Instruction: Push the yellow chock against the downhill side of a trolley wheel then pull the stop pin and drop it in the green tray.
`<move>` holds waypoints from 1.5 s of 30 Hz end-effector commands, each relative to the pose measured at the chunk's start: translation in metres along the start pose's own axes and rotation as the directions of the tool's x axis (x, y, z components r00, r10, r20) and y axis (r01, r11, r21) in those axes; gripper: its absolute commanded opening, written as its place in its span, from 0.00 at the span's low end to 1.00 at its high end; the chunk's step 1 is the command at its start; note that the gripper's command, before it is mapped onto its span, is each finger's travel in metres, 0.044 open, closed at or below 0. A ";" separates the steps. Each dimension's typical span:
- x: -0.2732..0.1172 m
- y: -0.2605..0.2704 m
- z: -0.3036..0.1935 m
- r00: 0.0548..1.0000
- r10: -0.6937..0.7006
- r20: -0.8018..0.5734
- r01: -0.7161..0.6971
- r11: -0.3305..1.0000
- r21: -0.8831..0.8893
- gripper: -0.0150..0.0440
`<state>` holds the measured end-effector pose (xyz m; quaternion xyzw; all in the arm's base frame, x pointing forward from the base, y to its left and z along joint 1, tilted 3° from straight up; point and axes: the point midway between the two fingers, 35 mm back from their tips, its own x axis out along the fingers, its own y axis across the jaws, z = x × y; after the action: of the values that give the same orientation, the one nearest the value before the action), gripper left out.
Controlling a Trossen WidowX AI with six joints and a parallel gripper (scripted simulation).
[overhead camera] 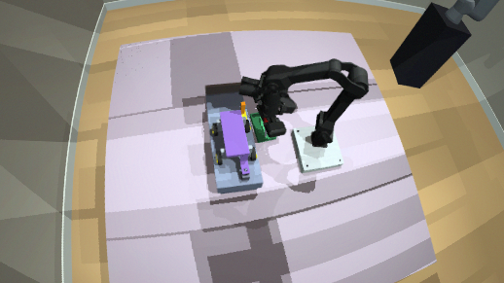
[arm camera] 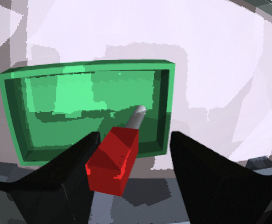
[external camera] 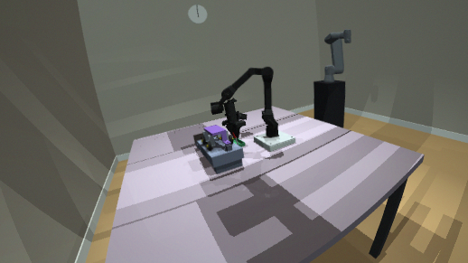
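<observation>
My gripper (overhead camera: 267, 123) (external camera: 235, 136) (arm camera: 135, 139) is open above the green tray (arm camera: 94, 64) (overhead camera: 266, 138) (external camera: 241, 144). The stop pin (arm camera: 112, 167) (overhead camera: 266, 121) lies tilted between the parted fingers, its red head close to the left finger, with a gap to the right one; its grey tip points over the tray. The purple trolley (overhead camera: 234, 133) (external camera: 215, 130) stands on the blue-grey ramp (overhead camera: 235, 182) (external camera: 228, 161). The chock's orange handle (overhead camera: 243, 108) stands by the trolley's far right wheel (overhead camera: 247, 125); whether the chock touches it, I cannot tell.
The tray lies on the table right beside the ramp, between it and the arm's white base plate (overhead camera: 318, 159) (external camera: 275, 142). The arm reaches over from the right. A second, grey arm on a black pedestal (overhead camera: 428, 48) (external camera: 330, 101) stands off the table.
</observation>
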<state>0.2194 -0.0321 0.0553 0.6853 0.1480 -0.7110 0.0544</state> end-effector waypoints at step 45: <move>0.009 0.023 0.001 1.000 0.002 -0.001 -0.002 1.000 -0.001 0.58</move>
<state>0.2228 -0.0507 0.0443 0.6855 0.1473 -0.7110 0.0546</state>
